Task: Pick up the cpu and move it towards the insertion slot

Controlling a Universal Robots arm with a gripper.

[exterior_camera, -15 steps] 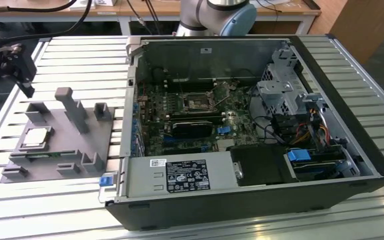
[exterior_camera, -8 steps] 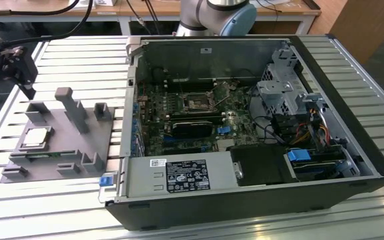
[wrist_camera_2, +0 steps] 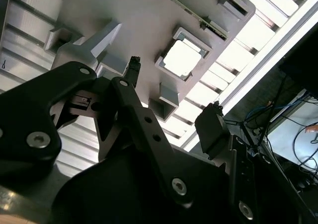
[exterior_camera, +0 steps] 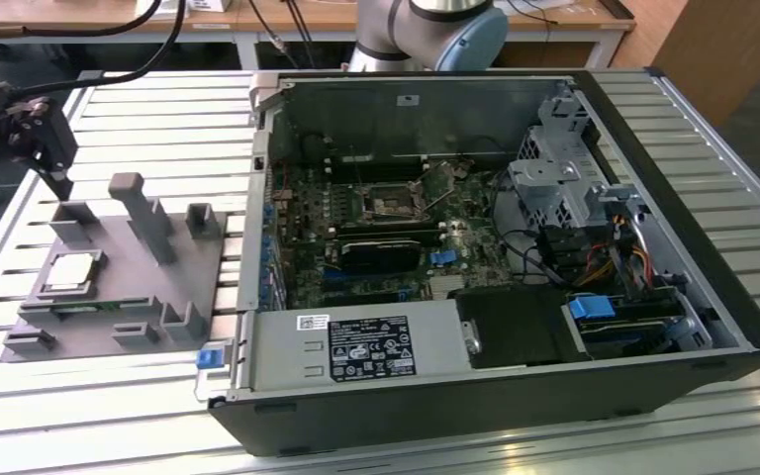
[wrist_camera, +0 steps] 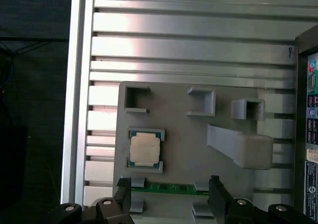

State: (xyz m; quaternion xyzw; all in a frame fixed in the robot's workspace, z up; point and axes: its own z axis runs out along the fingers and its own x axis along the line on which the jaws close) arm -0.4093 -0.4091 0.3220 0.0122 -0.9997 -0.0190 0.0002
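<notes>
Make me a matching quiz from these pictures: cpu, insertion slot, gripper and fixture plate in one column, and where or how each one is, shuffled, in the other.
1. cpu
2. insertion slot
3. gripper
4. fixture plate

A. open, holding nothing
B. on the slatted table beside the computer case
C. on the motherboard inside the case
D. in a square nest on the fixture plate

Pairs: 1-D, 2-C, 3-A, 4-B
</notes>
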